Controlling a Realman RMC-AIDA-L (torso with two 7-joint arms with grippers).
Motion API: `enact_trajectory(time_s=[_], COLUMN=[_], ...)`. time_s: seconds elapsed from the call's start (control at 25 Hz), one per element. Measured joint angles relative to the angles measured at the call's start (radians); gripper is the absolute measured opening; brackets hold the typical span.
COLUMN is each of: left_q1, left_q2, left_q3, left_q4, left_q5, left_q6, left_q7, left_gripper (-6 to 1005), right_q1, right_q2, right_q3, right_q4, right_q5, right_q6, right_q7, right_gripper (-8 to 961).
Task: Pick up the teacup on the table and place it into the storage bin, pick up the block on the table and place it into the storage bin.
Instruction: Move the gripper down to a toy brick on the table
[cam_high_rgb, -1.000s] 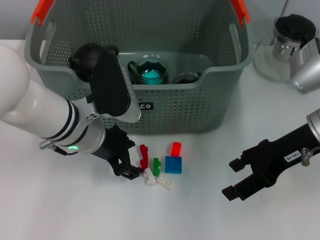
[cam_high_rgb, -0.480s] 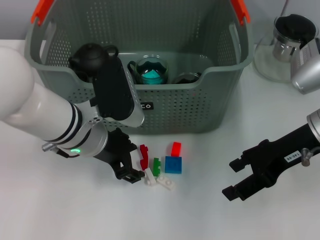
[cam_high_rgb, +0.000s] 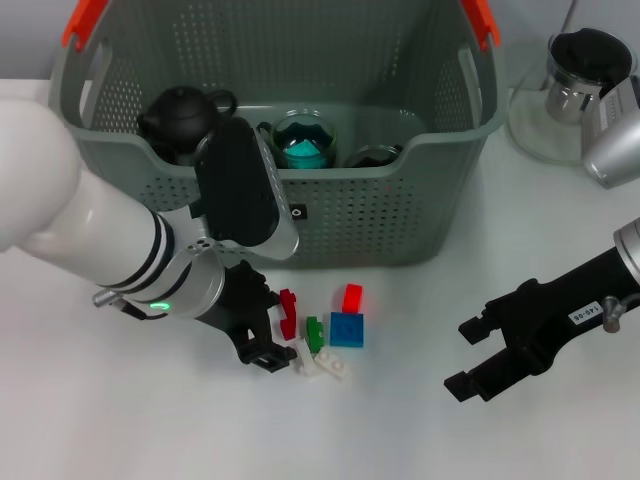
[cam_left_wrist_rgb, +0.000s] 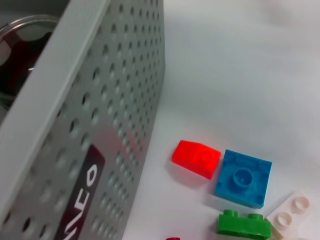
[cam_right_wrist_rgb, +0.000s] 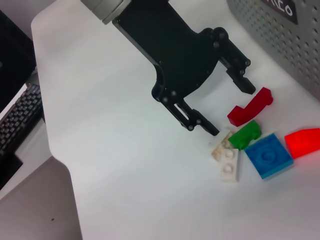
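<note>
- The left claw (cam_high_rgb: 272, 328) sits low over the counter (cam_high_rgb: 120, 420), just in front of the bin (cam_high_rgb: 400, 215), at the left edge of the block cluster. Its fingers are spread and hold nothing; in the right wrist view one fingertip (cam_right_wrist_rgb: 207, 128) touches or nearly touches the white blocks and the other lies just beside the dark red block.
- The bin is a grey-green perforated basket with orange handle ends and stands at the back of the counter. Inside it are a black teapot (cam_high_rgb: 180, 115) on the left, a glass teacup (cam_high_rgb: 303, 140) with a teal inside in the middle, and a dark cup (cam_high_rgb: 372, 156) just right of that.
- The blocks lie together on the counter in front of the bin: a curved dark red block (cam_high_rgb: 288, 312) nearest the left claw, a green block (cam_high_rgb: 314, 333) next to it, two white blocks (cam_high_rgb: 325, 365) touching below, a blue square block (cam_high_rgb: 347, 329), and a bright red block (cam_high_rgb: 352, 297) touching the blue one on the bin side.
- The right claw (cam_high_rgb: 478, 357) hovers over bare counter well to the right of the blocks, fingers spread, empty.
- A glass pitcher (cam_high_rgb: 570, 95) with a black lid stands at the far right, beside the bin.
</note>
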Motion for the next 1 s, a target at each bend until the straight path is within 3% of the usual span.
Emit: enact_trajectory(time_s=[0.84, 1.0], left_q1=[0.0, -0.001], left_q2=[0.0, 0.0], left_q3=[0.022, 0.022], left_q4=[0.01, 0.009], left_q5=[0.006, 0.006], left_q6=[0.003, 0.005], left_q7=[-0.033, -0.032], left_gripper=[696, 630], right_q1=[0.0, 0.001], right_q2=[0.0, 0.0], right_q3=[0.0, 0.0], right_q4=[0.0, 0.0], right_q5=[0.0, 0.0], right_q6=[0.002, 0.002], right_q7=[0.0, 0.0], right_gripper=[944, 944])
